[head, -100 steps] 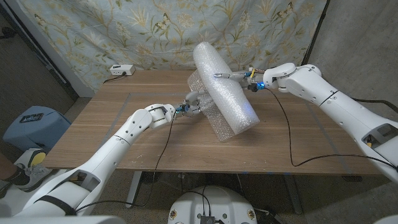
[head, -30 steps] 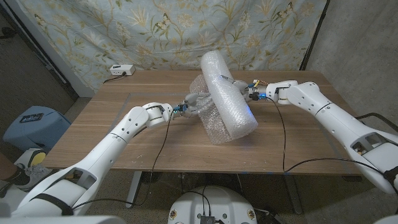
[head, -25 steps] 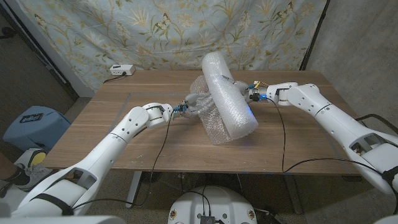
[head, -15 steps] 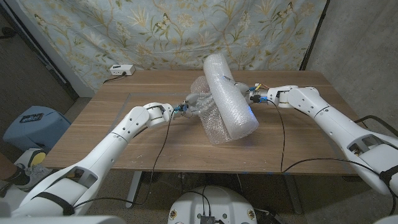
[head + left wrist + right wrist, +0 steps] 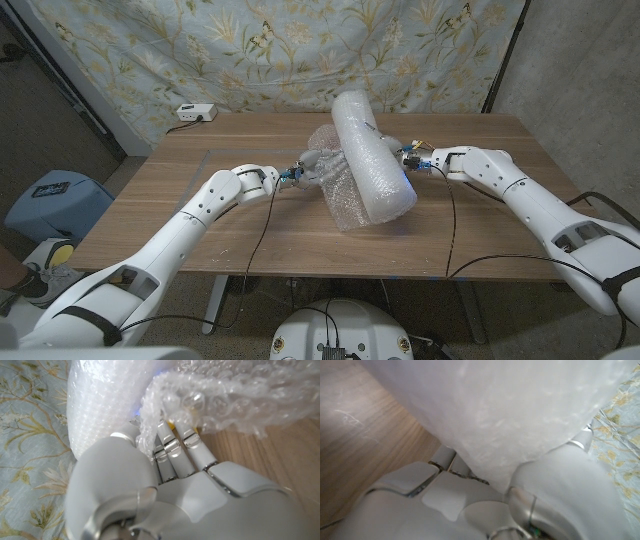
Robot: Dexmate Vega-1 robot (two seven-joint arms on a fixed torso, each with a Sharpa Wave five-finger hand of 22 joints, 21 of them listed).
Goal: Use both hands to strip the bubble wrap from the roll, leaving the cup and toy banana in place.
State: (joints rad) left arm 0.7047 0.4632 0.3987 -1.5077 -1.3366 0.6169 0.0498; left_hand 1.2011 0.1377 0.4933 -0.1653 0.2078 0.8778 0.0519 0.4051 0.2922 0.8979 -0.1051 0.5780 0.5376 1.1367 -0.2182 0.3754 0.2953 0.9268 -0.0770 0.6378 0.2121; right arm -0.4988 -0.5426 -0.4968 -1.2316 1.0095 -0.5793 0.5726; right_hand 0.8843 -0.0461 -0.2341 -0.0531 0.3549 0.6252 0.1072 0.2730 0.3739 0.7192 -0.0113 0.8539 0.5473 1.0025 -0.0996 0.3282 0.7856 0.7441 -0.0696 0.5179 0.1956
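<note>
Both hands on the bubble wrap roll.

The roll (image 5: 370, 155) lies tilted across the table (image 5: 240, 225), far end raised, between the two hands. The left hand (image 5: 312, 162) has its fingers (image 5: 176, 447) closed into the loose wrap (image 5: 335, 190) hanging from the roll, gripping it. The right hand (image 5: 395, 148) presses against the roll's other side; its fingers are hidden behind the roll, so their grip cannot be told.

Thick white cylindrical bubble wrap roll (image 5: 370, 155): tilted, upper end toward the floral backdrop, lower end on the table. Loose clear bubble wrap sheet (image 5: 335, 180) trailing off its left side.
</note>
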